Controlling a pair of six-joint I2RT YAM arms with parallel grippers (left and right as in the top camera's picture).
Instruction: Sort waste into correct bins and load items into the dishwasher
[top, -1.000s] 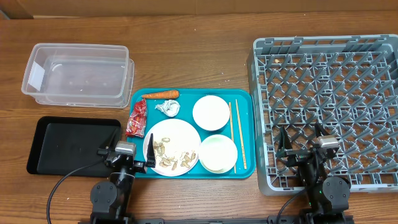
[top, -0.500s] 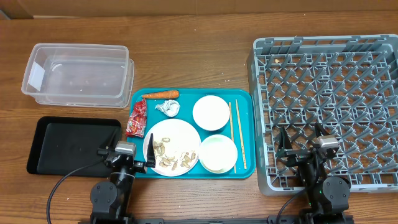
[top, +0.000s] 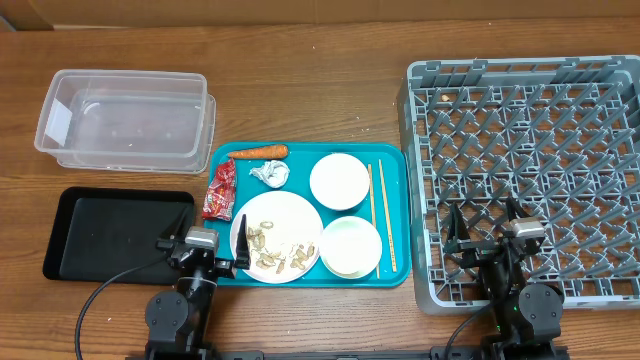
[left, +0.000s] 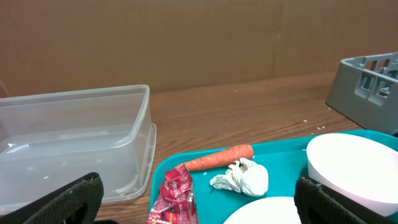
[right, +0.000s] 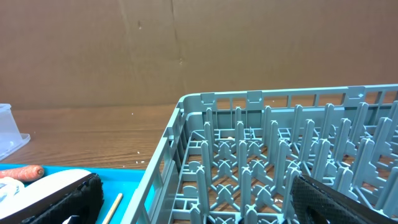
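From overhead, the carrot piece (top: 260, 152) lay crosswise on the teal tray (top: 393, 162), ahead of the left gripper (top: 205, 242), the nearer one. In the left wrist view its fingers (left: 59, 202) stood wide apart, empty. The right wrist view showed the right gripper (right: 196, 182) likewise spread, apparently touching nothing, at the dish rack (right: 249, 99).

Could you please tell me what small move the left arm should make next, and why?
Probably advance the open left pincer toward the red wrapper on the teal tray: it holds nothing, nothing is sorted yet, and the wrapper lies close, near the black tray.
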